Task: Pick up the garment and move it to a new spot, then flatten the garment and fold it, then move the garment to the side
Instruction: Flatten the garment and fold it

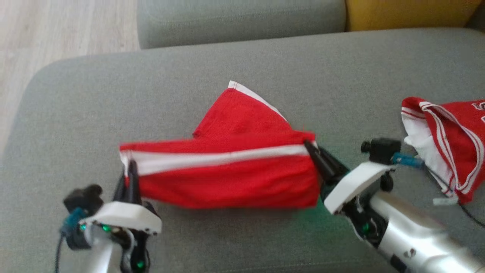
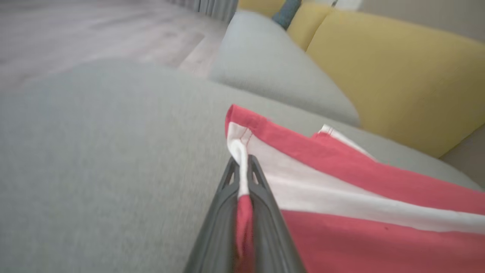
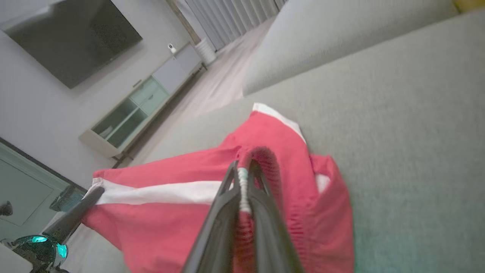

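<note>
Jaws of the left gripper [image 1: 130,168] are pinched shut on the left end of the garment [image 1: 227,178], and no gap shows between the two dark fingers. In the left wrist view the cloth is squeezed flat between them, and a bit of white hem pokes out past the tips. This gripper is near the front left corner of the grey sofa seat [image 1: 227,57]. The garment is red with a white stripe [image 1: 223,157] running along it from end to end. It is pulled out long between the two grippers, over the middle of the seat and close to the front edge. One red flap with a white edge sticks out toward the back of the seat. I cannot tell if the low red part touches the seat. The right gripper [image 1: 307,145] has its jaws shut tight on the right end of the garment, and the right wrist view shows bunched red cloth caught between its fingers. Further right, at the right edge of the seat, lies a second red and white garment [image 1: 447,140] in a loose heap, apart from the first one. A yellow cushion [image 1: 409,13] is at the back right corner, and the wood floor [image 1: 57,30] is off past the left edge.
</note>
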Tool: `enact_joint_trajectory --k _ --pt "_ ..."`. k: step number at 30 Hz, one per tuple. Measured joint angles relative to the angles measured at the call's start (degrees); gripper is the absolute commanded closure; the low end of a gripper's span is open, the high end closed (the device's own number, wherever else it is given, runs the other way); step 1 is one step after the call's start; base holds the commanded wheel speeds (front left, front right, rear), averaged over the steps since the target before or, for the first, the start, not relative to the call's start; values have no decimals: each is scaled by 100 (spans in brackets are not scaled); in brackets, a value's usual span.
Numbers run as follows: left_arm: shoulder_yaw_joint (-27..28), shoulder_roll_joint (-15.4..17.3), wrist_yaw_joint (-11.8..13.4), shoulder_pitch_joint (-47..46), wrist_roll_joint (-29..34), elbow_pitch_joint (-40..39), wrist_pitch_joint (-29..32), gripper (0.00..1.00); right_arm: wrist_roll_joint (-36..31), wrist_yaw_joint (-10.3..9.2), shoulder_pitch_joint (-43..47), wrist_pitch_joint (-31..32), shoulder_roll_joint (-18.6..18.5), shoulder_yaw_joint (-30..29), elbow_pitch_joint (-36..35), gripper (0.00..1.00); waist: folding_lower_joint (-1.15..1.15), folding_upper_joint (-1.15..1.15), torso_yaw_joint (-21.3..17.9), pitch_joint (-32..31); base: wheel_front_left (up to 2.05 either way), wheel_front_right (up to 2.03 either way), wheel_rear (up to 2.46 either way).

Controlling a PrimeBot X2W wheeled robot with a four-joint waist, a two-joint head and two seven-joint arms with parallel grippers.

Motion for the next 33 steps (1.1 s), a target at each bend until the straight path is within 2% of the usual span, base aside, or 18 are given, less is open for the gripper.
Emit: enact_joint_trajectory --k 4,8,11,17,21,24,30,33 --pt "367 25 -271 -136 497 -803 0 100 -270 0 -329 -1 -224 -261 -543 100 0 0 -3 -220 0 0 0" --pt "419 356 -516 -782 882 -1416 -3 100 -342 0 -760 67 -578 -454 -1156 100 0 0 36 -351 0 0 0" --pt "414 612 -611 -1298 942 -1682 169 100 -345 0 -1026 355 -802 -632 -1483 100 0 0 86 -320 0 0 0" --pt "354 736 -670 -2280 907 -1690 736 100 -550 0 -1668 861 -875 -1018 -1535 100 0 0 133 29 0 0 0" --pt "109 639 -694 -3236 988 -1239 846 100 -965 0 -2359 1046 -713 -1244 -1005 100 0 0 175 503 0 0 0" --pt "0 535 -648 -4009 1155 -641 599 100 -1483 0 -2965 1021 -444 -1295 -410 100 0 0 210 909 0 0 0" --pt "53 361 -383 -5566 1412 280 9 100 -2374 0 -4472 137 233 -1804 895 100 1 0 232 1700 0 0 0" --pt "152 207 -390 -5777 1410 322 -9 100 -2569 0 -4785 -18 365 -1938 1239 100 1 0 243 1961 0 0 0"
